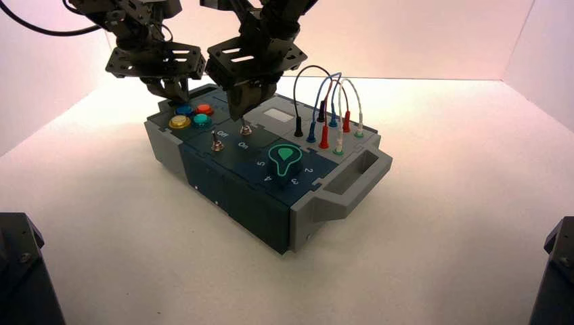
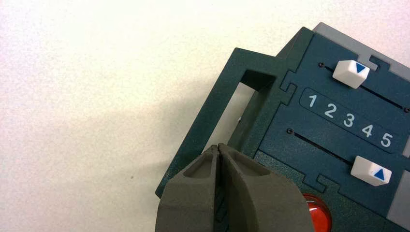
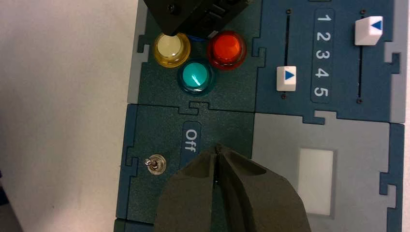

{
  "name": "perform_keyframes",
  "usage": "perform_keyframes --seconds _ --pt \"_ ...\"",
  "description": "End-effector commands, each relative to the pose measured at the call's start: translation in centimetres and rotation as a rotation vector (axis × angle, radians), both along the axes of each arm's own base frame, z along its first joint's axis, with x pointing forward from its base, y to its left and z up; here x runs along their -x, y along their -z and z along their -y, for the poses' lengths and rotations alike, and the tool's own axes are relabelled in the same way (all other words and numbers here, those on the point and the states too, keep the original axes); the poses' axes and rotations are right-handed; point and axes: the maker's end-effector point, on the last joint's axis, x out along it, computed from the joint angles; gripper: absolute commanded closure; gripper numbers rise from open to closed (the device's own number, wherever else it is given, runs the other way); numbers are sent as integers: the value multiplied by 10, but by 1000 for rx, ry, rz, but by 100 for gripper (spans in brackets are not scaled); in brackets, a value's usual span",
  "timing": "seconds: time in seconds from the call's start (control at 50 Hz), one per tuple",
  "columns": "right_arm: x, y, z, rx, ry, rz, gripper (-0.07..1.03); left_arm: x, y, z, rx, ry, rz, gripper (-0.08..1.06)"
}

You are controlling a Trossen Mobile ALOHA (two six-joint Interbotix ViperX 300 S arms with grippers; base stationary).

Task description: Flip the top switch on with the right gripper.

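The box (image 1: 223, 186) has two small silver toggles between the "Off" and "On" lettering. The top switch (image 1: 246, 128) is the farther one, and its lever stands just under the tips of my right gripper (image 1: 242, 112). The right gripper is shut and points down at it. In the right wrist view the shut fingertips (image 3: 218, 148) lie beside the "Off" label (image 3: 192, 140) and hide the top switch. Only the other toggle (image 3: 155, 165) shows there. My left gripper (image 1: 172, 88) is shut and low down at the box's far left corner by the handle (image 2: 227, 111).
Yellow (image 3: 171, 49), red (image 3: 226, 48) and teal (image 3: 195, 77) push buttons sit behind the toggles, partly under the left gripper (image 3: 193, 14). Two white sliders (image 3: 288, 77) flank a 1–5 scale. The green dial (image 1: 285, 156) and plugged wires (image 1: 328, 115) are to the right.
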Motion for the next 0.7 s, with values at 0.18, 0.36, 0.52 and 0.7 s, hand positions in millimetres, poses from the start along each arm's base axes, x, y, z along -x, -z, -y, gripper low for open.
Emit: perform_keyframes --seconds 0.18,0.36,0.52,0.7 --pt "0 -8 -1 -2 -14 9 99 0 -7 3 5 7 13 100" --pt "0 -6 0 2 -15 7 99 0 -7 3 5 7 13 100" --pt "1 -4 2 12 -15 -2 99 0 -7 3 5 7 13 100" --pt "0 -1 7 24 -7 -18 99 -1 -7 2 5 6 13 100"
